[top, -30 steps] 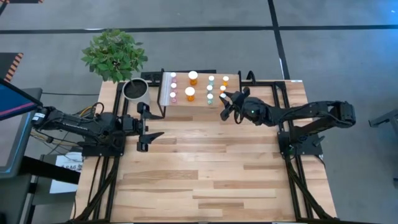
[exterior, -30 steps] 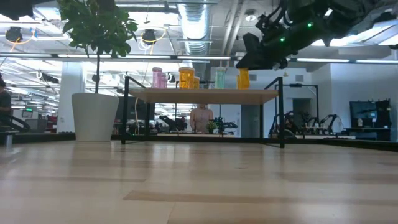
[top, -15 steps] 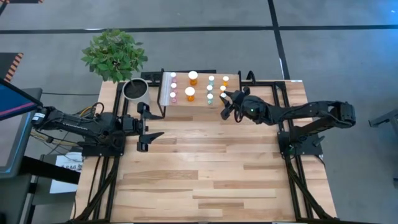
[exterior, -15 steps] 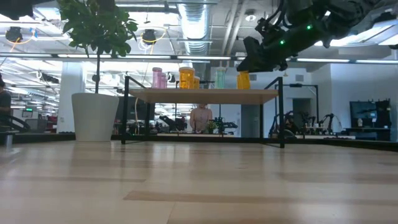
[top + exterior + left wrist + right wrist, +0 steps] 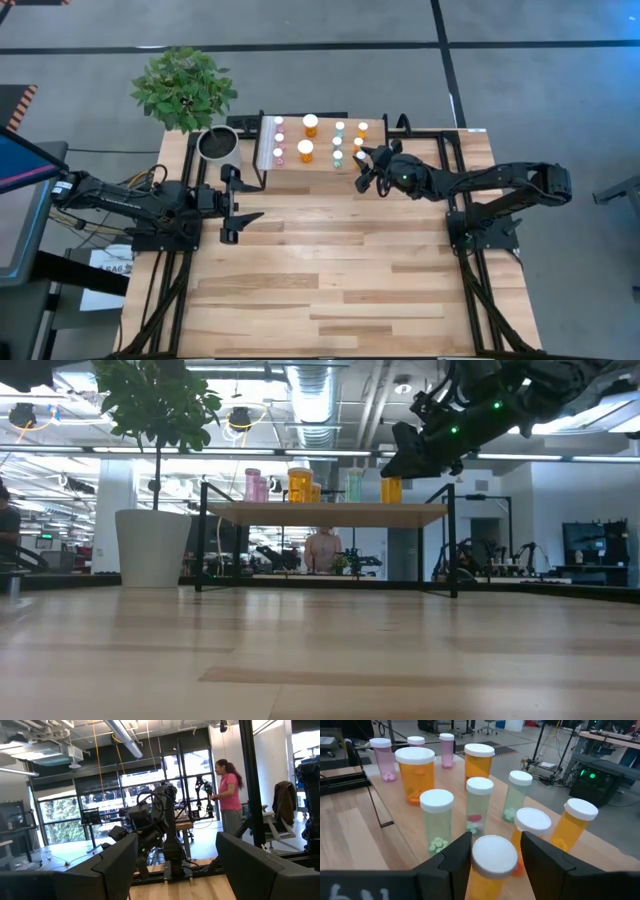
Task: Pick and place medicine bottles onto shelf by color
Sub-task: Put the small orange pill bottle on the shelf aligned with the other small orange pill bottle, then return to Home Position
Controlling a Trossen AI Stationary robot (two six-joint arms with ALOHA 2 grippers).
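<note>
From the high view I see the shelf (image 5: pixel 320 142) at the far edge of the tabletop (image 5: pixel 330 270), next to the plant pot (image 5: pixel 218 145), with the white-capped medicine bottles (image 5: pixel 306 150) reading only as dots on its top. My right claw (image 5: pixel 362 168) sits at the shelf's right near corner; the left claw (image 5: pixel 236 205) waits over the tabletop just in front of the pot, close to the shelf's left near corner.

The right wrist view gives me what the overhead cannot: an orange bottle (image 5: pixel 492 870) with a white cap stands between the two dark fingers (image 5: pixel 452 860), and there are thin gaps on both sides of the cap, so this claw is open around it and not squeezing. Beyond it stand three pale green bottles (image 5: pixel 437 820), further orange ones (image 5: pixel 415 774) and pink ones (image 5: pixel 382 757) at the back.

The low view shows the bottles lined up along the shelf top (image 5: pixel 325 513), the right claw (image 5: pixel 420 455) hanging just above its right end, beside an orange bottle (image 5: pixel 391 489).

The left wrist view shows only its own fingers (image 5: pixel 117 862) spread wide with nothing between them, and a person (image 5: pixel 227 795) standing in the room beyond.
</note>
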